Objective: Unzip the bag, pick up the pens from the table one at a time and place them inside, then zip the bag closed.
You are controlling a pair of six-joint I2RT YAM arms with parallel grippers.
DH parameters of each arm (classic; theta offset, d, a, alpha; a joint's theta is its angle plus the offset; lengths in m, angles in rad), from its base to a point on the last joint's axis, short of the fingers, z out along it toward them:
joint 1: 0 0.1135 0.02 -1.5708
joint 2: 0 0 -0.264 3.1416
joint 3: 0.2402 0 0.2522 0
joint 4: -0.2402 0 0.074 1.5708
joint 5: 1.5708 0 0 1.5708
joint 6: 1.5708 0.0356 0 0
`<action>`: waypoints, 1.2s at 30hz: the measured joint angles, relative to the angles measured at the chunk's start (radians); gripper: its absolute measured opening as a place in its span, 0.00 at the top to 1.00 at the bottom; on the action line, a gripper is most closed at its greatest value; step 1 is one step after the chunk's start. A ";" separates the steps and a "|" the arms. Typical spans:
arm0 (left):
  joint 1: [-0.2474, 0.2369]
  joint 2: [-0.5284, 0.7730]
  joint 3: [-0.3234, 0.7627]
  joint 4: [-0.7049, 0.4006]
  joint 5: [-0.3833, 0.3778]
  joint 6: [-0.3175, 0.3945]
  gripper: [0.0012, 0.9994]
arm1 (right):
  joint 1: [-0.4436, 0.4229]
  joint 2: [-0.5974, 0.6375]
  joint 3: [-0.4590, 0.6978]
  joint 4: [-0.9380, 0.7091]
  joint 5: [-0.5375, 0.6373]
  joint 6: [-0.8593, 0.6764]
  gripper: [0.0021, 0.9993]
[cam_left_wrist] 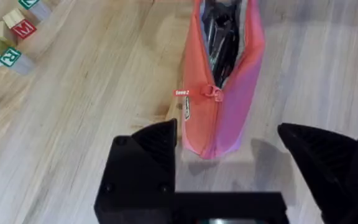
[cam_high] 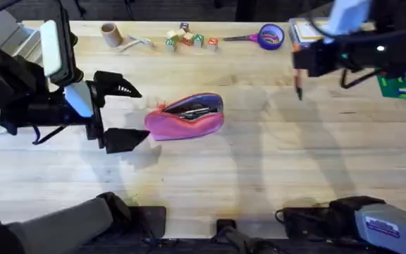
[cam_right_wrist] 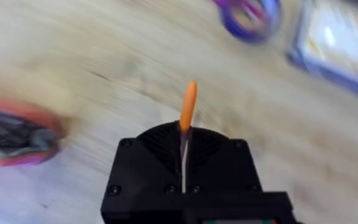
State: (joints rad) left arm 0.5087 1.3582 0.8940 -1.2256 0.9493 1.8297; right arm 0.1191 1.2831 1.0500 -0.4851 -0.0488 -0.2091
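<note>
The right hand (cam_right_wrist: 183,134) is clamped on an orange pen (cam_right_wrist: 188,104), which sticks out past the closed fingers; in the overhead view that hand (cam_high: 299,79) hangs above the far right of the bench (cam_high: 259,169), the pen's dark tip (cam_high: 299,94) pointing down, well apart from the bag. The left hand (cam_high: 122,113) is open, its two black fingers spread just beside the left end of the pink bag (cam_high: 185,117). From the left wrist view the bag (cam_left_wrist: 222,81) lies between and just beyond the fingers (cam_left_wrist: 157,140), unzipped along most of its top with dark contents showing inside and the zipper pull (cam_left_wrist: 213,93) near the closer end. Toy blocks (cam_high: 187,39), purple scissors (cam_high: 263,36) and a small roll (cam_high: 110,33) sit along the far edge
</note>
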 joint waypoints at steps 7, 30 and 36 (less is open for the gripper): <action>0.000 0.000 0.000 -0.005 0.000 0.000 0.01 | 0.159 0.000 0.000 0.136 -0.120 -0.271 0.97; 0.000 0.000 0.000 -0.005 0.000 0.000 0.01 | 0.554 0.137 0.000 0.128 -0.252 -1.032 0.97; 0.000 0.000 0.000 -0.005 0.000 0.000 0.01 | 0.578 0.191 0.000 0.127 -0.252 -1.039 0.97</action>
State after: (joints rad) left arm 0.5087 1.3582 0.8940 -1.2304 0.9493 1.8297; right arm 0.6974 1.4744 1.0500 -0.3585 -0.3004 -1.2483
